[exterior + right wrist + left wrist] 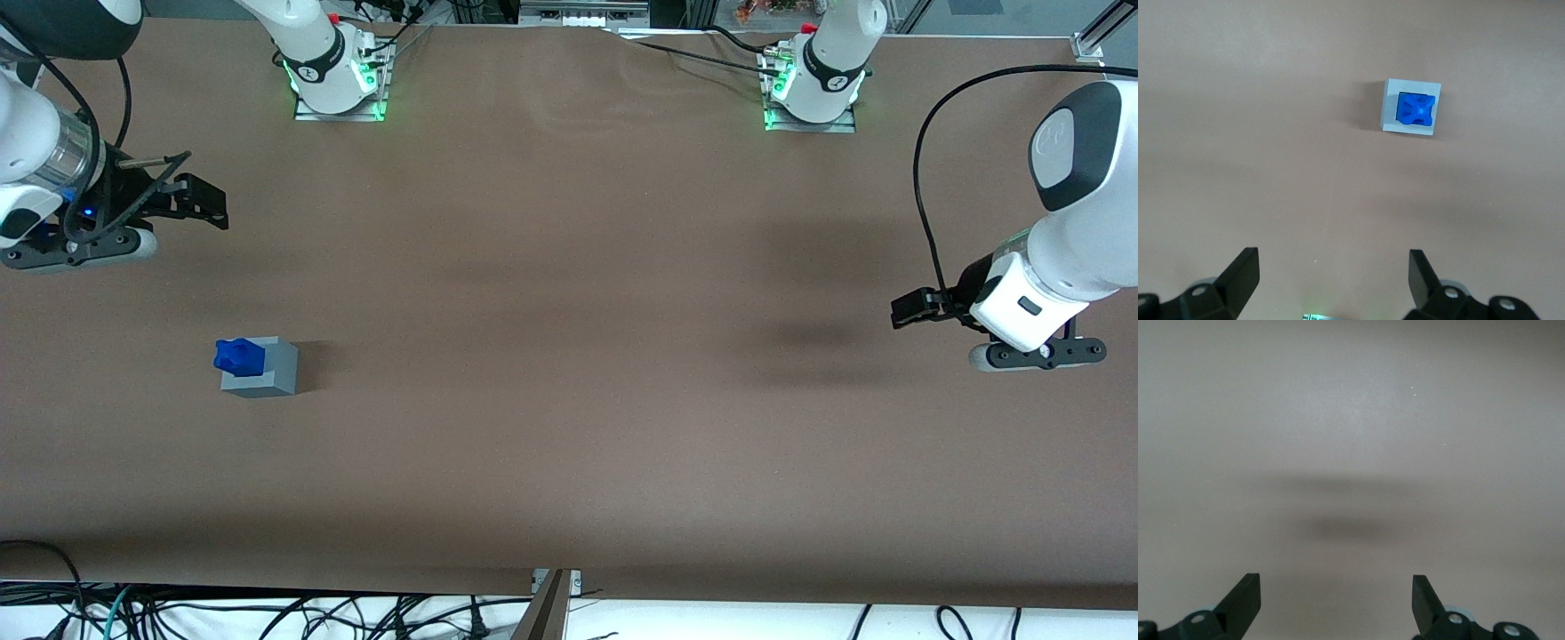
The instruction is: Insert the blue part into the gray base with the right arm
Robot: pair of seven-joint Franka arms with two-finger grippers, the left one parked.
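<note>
- Front view: the white jointed right arm hangs above the brown table at the working arm's end, its wrist turned down toward the tabletop.
- Its black two-finger gripper is spread wide, holding and touching nothing; the right wrist view shows both fingers well apart.
- The small bright-blue knobbly plastic part sits in the top recess of the light-gray plastic cube base, nearer the front camera than the gripper and well apart from it.
</note>
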